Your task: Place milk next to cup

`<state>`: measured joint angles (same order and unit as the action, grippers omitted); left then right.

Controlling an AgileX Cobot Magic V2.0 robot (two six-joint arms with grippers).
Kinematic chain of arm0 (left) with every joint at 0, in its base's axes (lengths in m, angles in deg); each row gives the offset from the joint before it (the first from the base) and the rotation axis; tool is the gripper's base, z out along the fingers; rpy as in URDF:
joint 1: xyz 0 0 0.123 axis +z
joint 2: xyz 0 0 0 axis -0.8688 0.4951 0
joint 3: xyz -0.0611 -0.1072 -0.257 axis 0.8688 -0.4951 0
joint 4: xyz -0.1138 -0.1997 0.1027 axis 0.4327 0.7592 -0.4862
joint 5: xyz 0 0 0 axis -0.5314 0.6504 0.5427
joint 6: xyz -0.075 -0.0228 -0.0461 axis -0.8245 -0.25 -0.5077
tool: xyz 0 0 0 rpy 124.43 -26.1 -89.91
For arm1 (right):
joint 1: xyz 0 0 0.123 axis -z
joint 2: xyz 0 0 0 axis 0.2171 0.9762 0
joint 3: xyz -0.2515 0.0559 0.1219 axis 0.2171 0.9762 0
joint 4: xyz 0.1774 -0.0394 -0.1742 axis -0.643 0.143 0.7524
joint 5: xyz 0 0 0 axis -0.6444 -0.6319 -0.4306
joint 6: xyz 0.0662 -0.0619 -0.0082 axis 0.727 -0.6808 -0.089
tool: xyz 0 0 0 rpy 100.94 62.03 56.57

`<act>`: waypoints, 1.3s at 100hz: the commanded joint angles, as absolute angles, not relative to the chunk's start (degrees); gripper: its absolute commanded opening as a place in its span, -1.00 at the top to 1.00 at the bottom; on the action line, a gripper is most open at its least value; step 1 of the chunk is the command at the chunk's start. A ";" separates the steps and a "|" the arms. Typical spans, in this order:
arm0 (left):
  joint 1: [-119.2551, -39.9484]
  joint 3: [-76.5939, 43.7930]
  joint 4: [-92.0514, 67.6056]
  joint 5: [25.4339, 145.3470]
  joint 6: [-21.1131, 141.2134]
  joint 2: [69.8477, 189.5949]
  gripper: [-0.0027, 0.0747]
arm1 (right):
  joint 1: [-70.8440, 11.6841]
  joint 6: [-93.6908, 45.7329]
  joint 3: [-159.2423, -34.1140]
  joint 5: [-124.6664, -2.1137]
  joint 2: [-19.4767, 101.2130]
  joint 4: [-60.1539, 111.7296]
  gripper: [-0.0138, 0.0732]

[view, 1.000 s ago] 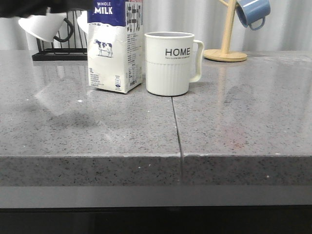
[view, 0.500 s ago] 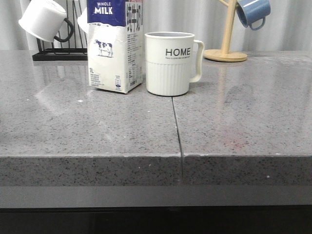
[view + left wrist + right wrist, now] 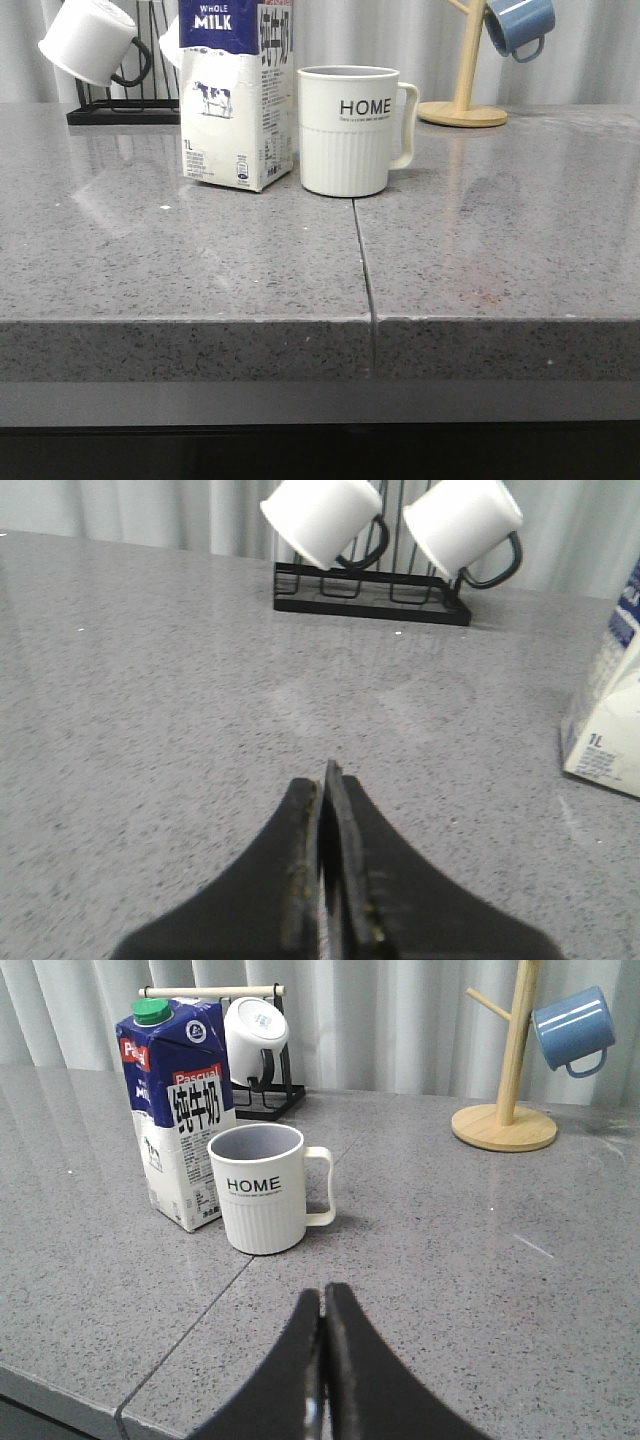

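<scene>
In the front view the milk (image 3: pixel 238 95) loses its top to the upper edge, and the blue mug (image 3: pixel 518 25) and wooden stand (image 3: pixel 463 85) are cropped too. The left wrist view shows only a corner of the carton at the side edge. Small print under "HOME" on the cup (image 3: pixel 350 130) is too small to read

Mug racks at the back of a grey speckled stone desk (image 3: pixel 200 260)

At the far left, a black wire rack (image 3: pixel 370 588) holds two plain white mugs with black handles (image 3: pixel 322 520), tilted mouth-down. At the far right, a pale wooden mug tree on a round base (image 3: pixel 507 1110) carries a blue mug (image 3: pixel 574 1028) on one peg. A seam (image 3: pixel 364 270) runs across the desk from near to far.
</scene>
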<state>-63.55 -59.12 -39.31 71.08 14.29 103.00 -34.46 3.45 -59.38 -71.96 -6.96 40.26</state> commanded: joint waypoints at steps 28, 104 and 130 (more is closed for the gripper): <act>-62.57 -64.45 -40.64 67.71 14.14 92.47 0.98 | -34.54 3.06 -60.80 -67.66 -6.47 40.10 0.72; -59.85 -76.04 -40.50 75.85 20.74 70.14 0.98 | -34.54 3.06 -60.80 -67.69 -6.41 40.10 0.72; -59.85 -76.04 -41.05 75.85 22.40 70.14 0.98 | -34.54 3.06 -60.80 -67.77 -6.41 40.10 0.72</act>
<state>-59.88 -73.45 -41.04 79.93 22.14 71.90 -34.46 3.45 -59.38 -72.07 -6.96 40.26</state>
